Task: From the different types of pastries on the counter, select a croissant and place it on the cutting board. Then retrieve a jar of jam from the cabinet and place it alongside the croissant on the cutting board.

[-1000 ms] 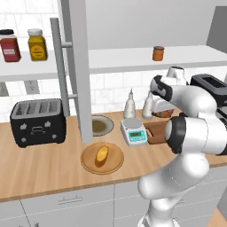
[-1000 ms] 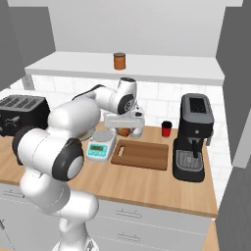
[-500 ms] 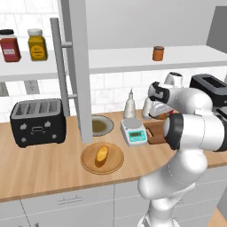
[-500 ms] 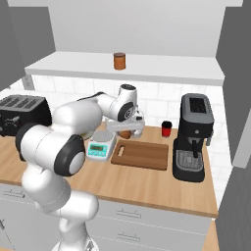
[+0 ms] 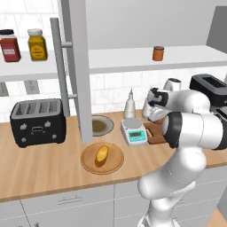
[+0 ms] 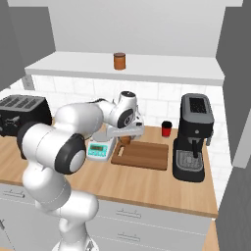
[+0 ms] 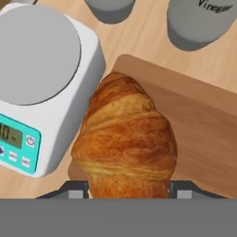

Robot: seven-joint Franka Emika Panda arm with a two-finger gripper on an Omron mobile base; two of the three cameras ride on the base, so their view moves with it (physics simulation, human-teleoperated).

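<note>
The glossy orange-brown croissant (image 7: 126, 139) runs lengthwise from bottom centre toward the hand view's upper left. The two-finger gripper (image 7: 127, 192) pinches its near end, arm reaching low over the dark-brown wooden cutting board (image 7: 203, 125).

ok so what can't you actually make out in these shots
- Whether the croissant touches the cutting board or hangs above it: hand view looks straight down, and in both base views the arm covers at least part of it.
- Label on the jar of jam: too small in either base view.
- Scale display: cut off by the left edge of the hand view.
</note>
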